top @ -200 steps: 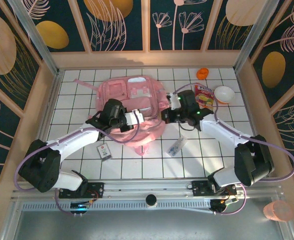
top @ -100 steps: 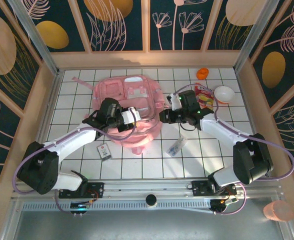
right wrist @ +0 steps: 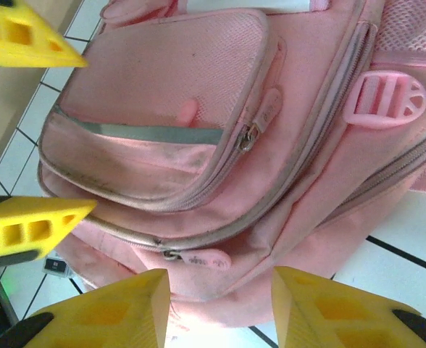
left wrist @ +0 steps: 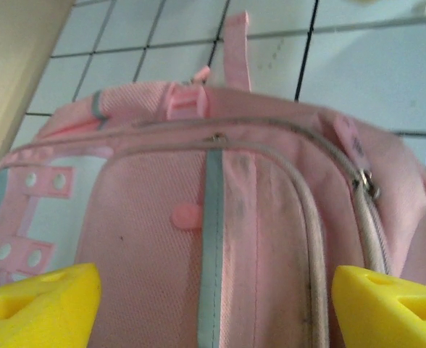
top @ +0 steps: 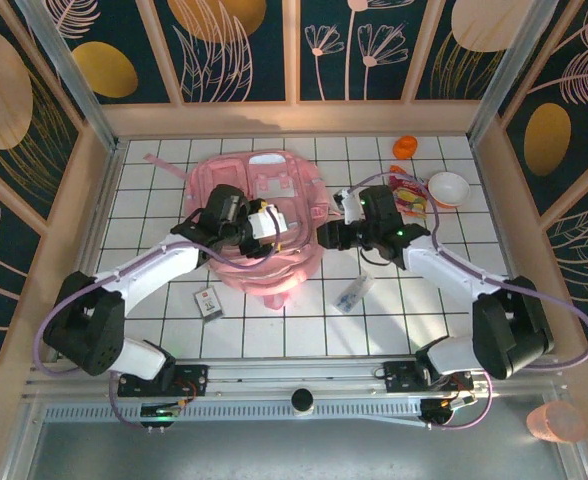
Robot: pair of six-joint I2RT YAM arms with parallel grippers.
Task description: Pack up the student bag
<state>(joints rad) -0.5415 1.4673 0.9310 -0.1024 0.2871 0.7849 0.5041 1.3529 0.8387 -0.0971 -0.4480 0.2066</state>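
The student bag (left wrist: 256, 239) runs off the left wrist view's bottom edge.

White, seemingly tiled table (top: 139, 215); floral walls (top: 244, 50)

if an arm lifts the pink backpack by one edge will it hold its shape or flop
Likely floppy: the student bag lies slumped, its fabric creased around the pockets. Probably light for its size, since it looks flat and barely filled. The loose strap and zip pull may dangle and snag.
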